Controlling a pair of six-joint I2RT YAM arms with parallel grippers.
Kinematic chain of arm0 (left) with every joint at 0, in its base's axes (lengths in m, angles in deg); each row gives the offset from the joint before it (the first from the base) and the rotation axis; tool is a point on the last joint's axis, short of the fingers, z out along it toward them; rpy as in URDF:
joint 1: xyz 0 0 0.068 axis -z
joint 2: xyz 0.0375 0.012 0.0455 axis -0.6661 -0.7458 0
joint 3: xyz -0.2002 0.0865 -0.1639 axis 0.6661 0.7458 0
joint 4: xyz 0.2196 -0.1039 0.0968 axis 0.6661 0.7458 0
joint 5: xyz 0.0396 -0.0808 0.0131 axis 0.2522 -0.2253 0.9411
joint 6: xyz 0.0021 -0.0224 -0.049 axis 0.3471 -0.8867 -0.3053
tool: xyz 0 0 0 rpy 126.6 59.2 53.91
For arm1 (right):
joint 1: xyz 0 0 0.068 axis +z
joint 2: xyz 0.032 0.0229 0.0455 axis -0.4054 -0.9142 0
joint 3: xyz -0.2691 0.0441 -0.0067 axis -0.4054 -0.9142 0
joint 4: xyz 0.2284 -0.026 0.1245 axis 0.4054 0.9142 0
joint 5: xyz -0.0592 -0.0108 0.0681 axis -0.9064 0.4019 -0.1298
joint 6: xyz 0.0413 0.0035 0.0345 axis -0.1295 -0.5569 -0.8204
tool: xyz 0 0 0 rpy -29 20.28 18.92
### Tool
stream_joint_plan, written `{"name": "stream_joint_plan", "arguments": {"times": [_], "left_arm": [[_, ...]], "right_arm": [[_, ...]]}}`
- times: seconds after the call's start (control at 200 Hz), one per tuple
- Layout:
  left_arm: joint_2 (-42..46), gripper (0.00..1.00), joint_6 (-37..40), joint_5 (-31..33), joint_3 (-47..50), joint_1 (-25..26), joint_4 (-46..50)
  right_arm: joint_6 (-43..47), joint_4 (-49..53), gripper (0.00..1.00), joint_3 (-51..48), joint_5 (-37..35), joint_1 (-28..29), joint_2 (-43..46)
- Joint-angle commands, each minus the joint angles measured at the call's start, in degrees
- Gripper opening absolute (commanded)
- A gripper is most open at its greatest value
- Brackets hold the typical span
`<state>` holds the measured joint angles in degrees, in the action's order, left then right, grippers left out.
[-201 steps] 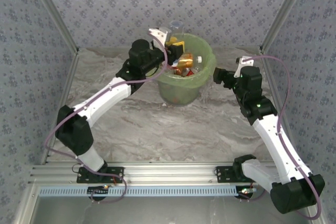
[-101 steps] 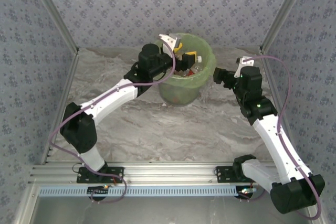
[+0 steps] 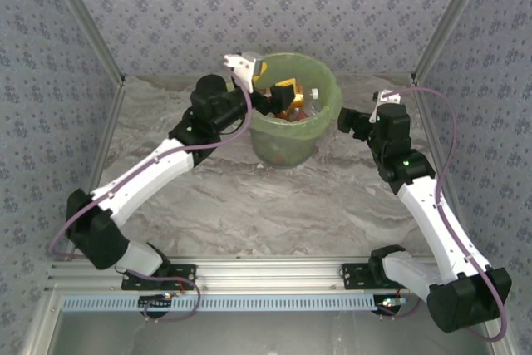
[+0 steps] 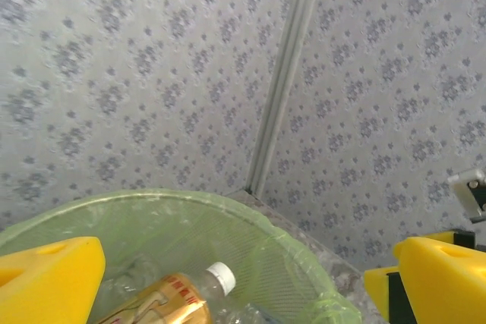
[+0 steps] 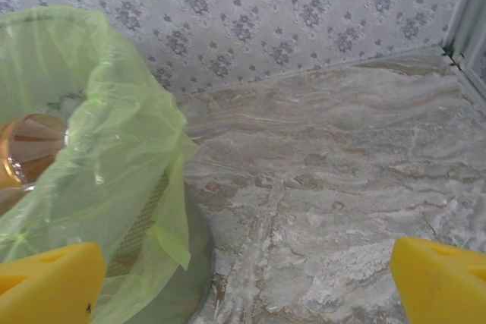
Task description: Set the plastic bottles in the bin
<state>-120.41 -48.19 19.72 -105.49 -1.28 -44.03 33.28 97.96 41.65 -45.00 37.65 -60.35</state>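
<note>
Pale green and lined with a translucent green bag, the bin stands at the back middle of a marbled grey counter, between two white-and-black robot arms. The left fingers hang over the bin's left rim, spread wide, with nothing between them. From the left wrist camera, their yellow pads sit at the two lower corners of the view. Between them the camera looks down into the bin, where an amber-filled bottle with a white cap lies on top.

The overhead view shows several plastic bottles heaped inside, with orange, red and white showing. The right fingers wait just beside the bin's right wall, outside it, also fully apart and empty. Their wrist camera looks across bare counter, with the bag bulging at the left and a curve of amber bottle behind it.

Every bottle that can be made out is already in the bin, so the task appears at or near its end. The step in hand looks like the drop over the bin, with the left arm empty above it. The next move probably calls for lifting that arm clear of the rim without snagging the bag. Both arms would then draw back towards their bases, unless a bottle lies hidden behind the bin.
</note>
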Motion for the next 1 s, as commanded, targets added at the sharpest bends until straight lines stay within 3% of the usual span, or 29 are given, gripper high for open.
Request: {"name": "stream_joint_plan", "arguments": {"times": [0.0, 0.2, 0.545, 0.815, 0.994], "left_arm": [[5.33, 0.99, -0.84, 8.74, 1.55, -1.62, 4.97], [12.91, 0.99, -3.79, 21.6, 6.91, -8.16, 11.06], [23.28, 0.99, -10.7, 34.08, 20.68, -24.45, 18.75], [27.08, 0.99, -9.7, 37.95, 33.69, -35.15, 19.11], [26.03, 0.99, -4.96, 32.44, 45.99, -41.18, 5.82]], "right_arm": [[-1.99, 1.35, 0.99, 0.09, -3.55, -0.38, -0.23], [-3.11, 0.58, 0.99, -1.21, -6.18, -1.0, -0.18], [-3.66, -2.15, 0.99, -5.56, -11.56, -3.8, 0.88], [-3.68, -7.3, 0.99, -12.05, -12.41, -8.98, 2.26], [-2.18, -15.08, 0.99, -18.53, -10.2, -13.75, 1.9]]}}
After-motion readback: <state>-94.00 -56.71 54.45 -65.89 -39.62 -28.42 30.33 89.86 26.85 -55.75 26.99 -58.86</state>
